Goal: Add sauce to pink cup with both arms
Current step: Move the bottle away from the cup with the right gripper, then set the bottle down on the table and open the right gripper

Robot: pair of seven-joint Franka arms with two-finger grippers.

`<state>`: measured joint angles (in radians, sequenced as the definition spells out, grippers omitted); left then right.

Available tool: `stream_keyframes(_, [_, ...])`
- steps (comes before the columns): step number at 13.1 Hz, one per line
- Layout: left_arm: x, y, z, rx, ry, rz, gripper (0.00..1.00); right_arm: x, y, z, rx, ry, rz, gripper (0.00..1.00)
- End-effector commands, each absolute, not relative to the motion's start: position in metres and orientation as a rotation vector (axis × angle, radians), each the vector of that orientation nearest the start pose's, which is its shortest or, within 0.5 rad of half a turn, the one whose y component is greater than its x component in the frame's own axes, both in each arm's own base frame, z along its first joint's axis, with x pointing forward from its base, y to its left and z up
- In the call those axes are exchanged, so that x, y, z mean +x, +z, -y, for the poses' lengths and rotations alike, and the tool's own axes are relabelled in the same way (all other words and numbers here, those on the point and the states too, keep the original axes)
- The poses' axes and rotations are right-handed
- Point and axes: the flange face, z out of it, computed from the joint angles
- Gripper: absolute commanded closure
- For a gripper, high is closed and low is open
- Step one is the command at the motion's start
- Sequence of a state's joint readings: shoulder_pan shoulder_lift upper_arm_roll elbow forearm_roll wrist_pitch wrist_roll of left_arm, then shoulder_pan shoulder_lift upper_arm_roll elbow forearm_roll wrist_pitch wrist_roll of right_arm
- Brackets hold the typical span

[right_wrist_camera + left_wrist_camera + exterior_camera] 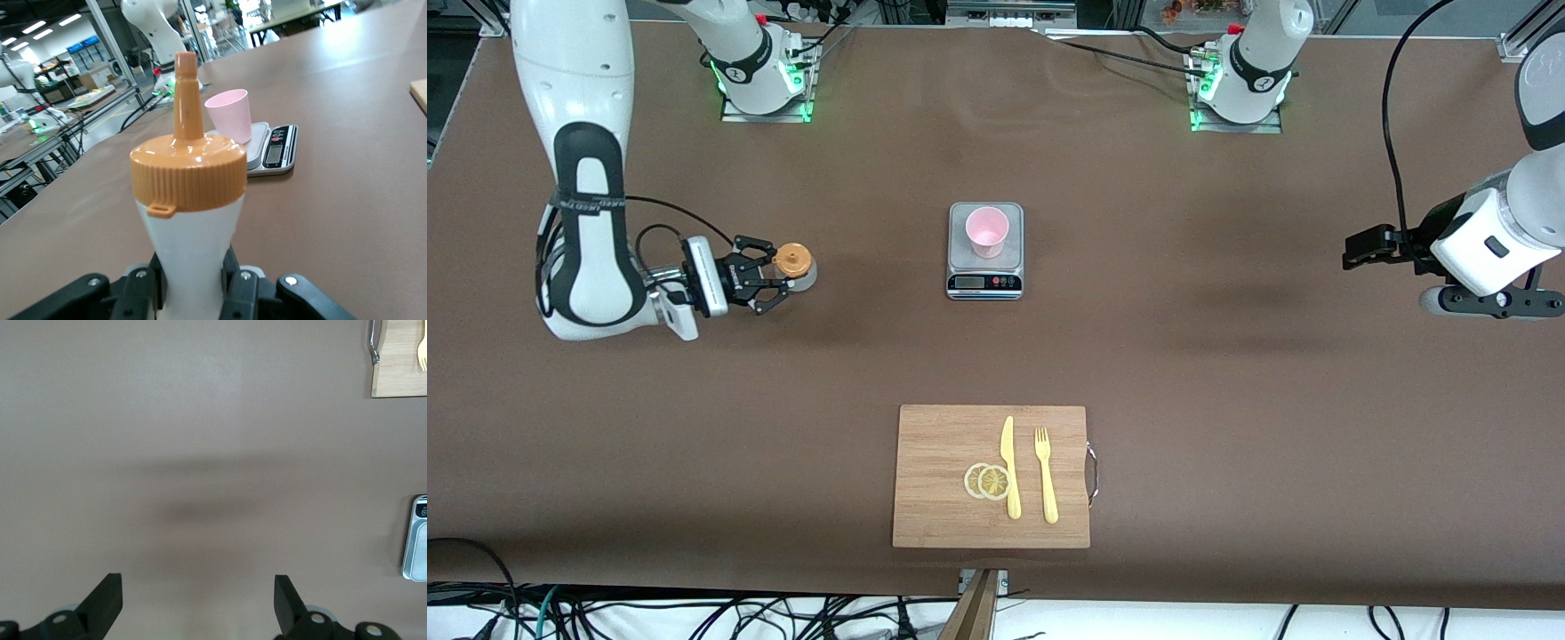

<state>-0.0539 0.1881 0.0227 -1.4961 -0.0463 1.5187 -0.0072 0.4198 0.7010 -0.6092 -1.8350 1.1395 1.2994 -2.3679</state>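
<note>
Carry step: right gripper (775,283) clamped on the sauce (794,264), toward the right arm's table edge. Left gripper (197,600) waits, fingers apart. Next: carry the sauce away from the cup (987,231) at table centre, then let go of the bottle.

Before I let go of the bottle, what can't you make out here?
- Scale display: digits too small in the front and right wrist views.
- Sauce level: the bottle wall is cloudy, and the right pincer covers its base.
- Inside of the pink cup: contents unclear.
- Left pincer: open over bare table; the picture edge cuts off all but its fingertips.
</note>
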Motion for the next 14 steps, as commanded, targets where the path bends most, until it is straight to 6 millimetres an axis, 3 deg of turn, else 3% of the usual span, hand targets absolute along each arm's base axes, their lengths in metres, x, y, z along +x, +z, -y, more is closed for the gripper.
stream_keyframes(1, [0.602, 0.552, 0.025, -3.185, 0.265, -0.07, 0.0, 0.57, 0.175, -0.005, -1.208, -0.556, 1.5, 0.73])
stream_keyframes(4, [0.602, 0.552, 0.025, -3.185, 0.265, -0.07, 0.0, 0.571, 0.158, 0.018, -1.153, -0.611, 1.531, 0.71])
stream_keyframes(7, [0.602, 0.552, 0.025, -3.185, 0.265, -0.07, 0.0, 0.573, 0.151, 0.026, -1.113, -0.646, 1.578, 0.71])
stream_keyframes(8, [0.602, 0.552, 0.025, -3.185, 0.265, -0.07, 0.0, 0.572, 0.15, 0.03, -1.119, -0.646, 1.577, 0.56])
stream_keyframes(9, [0.603, 0.551, 0.025, -3.185, 0.267, -0.07, 0.0, 0.57, 0.146, 0.033, -1.123, -0.646, 1.569, 0.25])
stream_keyframes(10, [0.602, 0.552, 0.025, -3.185, 0.265, -0.07, 0.0, 0.569, 0.142, 0.034, -1.126, -0.64, 1.565, 0.14])
stream_keyframes(11, [0.603, 0.551, 0.025, -3.185, 0.267, -0.07, 0.0, 0.569, 0.142, 0.034, -1.126, -0.635, 1.563, 0.05])
stream_keyframes(14, [0.603, 0.551, 0.025, -3.185, 0.267, -0.07, 0.0, 0.576, 0.154, 0.041, -1.124, -0.574, 1.61, 0.04])
